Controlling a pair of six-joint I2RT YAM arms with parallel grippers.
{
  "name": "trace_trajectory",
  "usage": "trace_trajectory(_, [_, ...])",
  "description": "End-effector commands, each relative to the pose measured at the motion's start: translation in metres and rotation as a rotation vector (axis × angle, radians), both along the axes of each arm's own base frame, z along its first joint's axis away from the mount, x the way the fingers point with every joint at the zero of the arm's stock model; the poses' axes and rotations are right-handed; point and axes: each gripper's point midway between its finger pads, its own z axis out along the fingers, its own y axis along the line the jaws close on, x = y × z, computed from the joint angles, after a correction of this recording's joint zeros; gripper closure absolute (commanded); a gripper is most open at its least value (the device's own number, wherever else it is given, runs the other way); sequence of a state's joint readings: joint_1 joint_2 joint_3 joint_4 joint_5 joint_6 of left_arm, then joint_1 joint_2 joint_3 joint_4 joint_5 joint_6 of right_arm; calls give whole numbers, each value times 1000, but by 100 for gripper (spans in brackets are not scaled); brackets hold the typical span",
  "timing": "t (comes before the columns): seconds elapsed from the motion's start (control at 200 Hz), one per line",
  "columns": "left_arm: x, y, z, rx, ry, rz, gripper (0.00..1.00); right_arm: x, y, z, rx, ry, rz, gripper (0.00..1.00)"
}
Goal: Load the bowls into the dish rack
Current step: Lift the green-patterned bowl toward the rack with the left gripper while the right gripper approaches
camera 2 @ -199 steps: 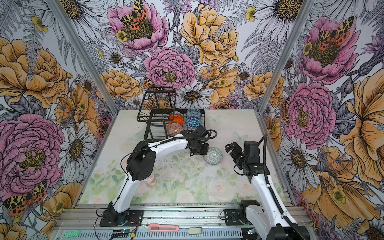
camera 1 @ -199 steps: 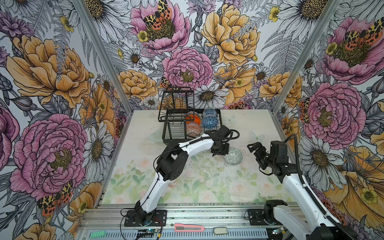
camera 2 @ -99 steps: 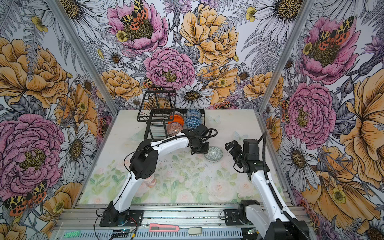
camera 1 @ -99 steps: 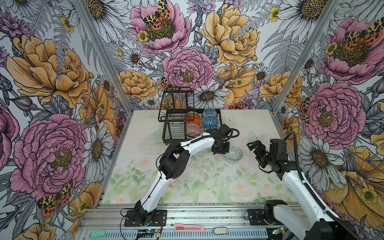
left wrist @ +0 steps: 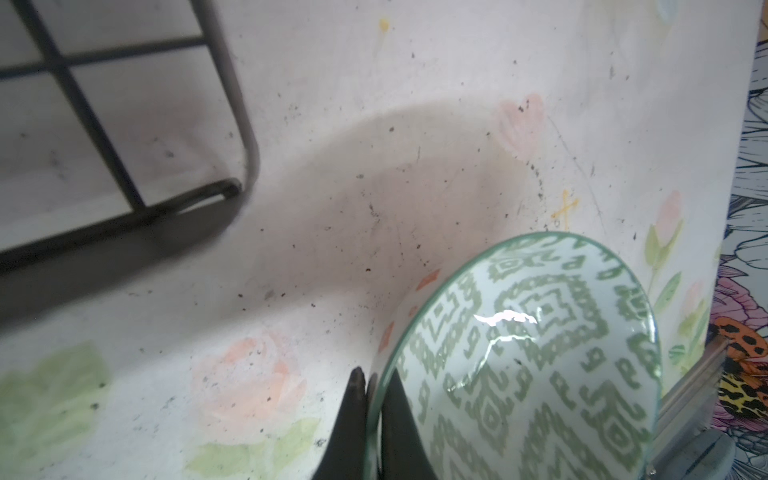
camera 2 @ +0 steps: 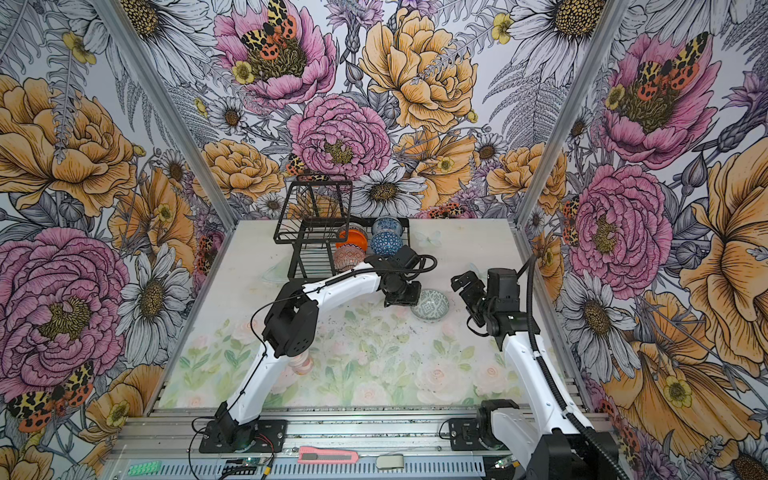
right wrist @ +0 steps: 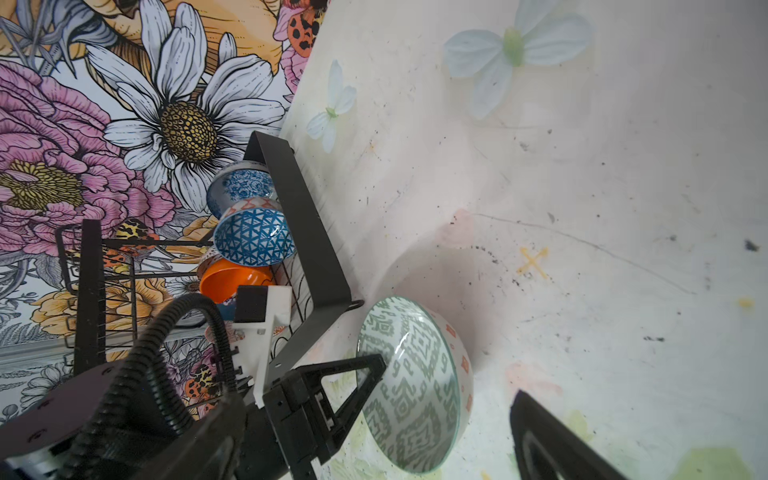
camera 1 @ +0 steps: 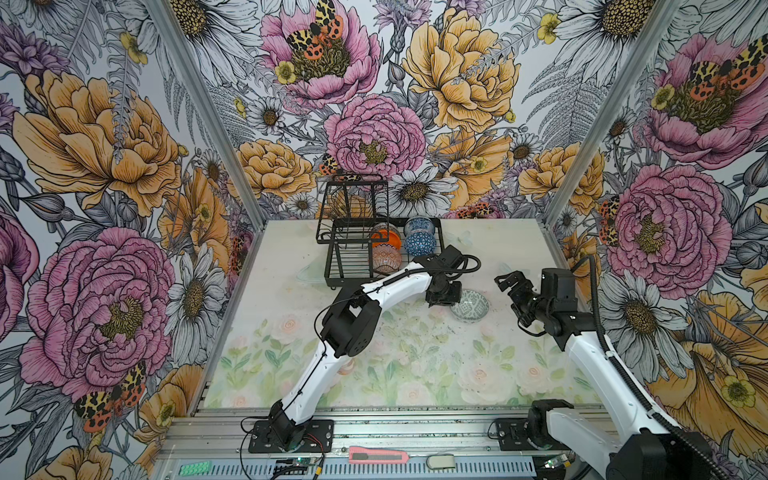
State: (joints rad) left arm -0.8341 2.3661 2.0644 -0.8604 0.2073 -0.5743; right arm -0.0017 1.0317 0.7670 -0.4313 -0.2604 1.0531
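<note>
The grey-green geometric bowl [camera 1: 470,305] [camera 2: 430,305] is tipped on edge just right of the dish rack [camera 1: 353,249] [camera 2: 316,253]. My left gripper [camera 1: 451,301] [left wrist: 374,378] is shut on its rim, with one finger inside and one outside the bowl [left wrist: 528,353] [right wrist: 411,386]. My right gripper [camera 1: 513,297] [camera 2: 469,297] stands open to the right of the bowl and holds nothing. In the rack stand the plain orange bowl [camera 1: 386,240], the orange geometric bowl [camera 1: 386,259], the blue triangle bowl [camera 1: 419,243] [right wrist: 253,237] and the white-blue floral bowl [camera 1: 417,226] [right wrist: 243,185].
A small pink-lidded jar [camera 2: 301,363] peeks out from under the left arm's elbow. A pink box cutter [camera 1: 376,457] lies on the front rail. Flower-printed walls close in the table on three sides. The rack's tall basket section [camera 1: 353,199] stands at the back.
The left gripper's jaws have closed the last bit onto the bowl's rim, and the bowl has shifted slightly toward the back. The right arm has barely moved.
</note>
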Motion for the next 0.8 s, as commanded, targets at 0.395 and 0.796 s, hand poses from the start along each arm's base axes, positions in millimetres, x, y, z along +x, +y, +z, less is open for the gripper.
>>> trace_trajectory(0.395, [140,49,207,-135,-621,259,100,118,-9,152,223,-203,-102,0])
trace_trajectory(0.796, [212,84,313,-324,-1146,483,100,183,32,250,386,-342,-35,0])
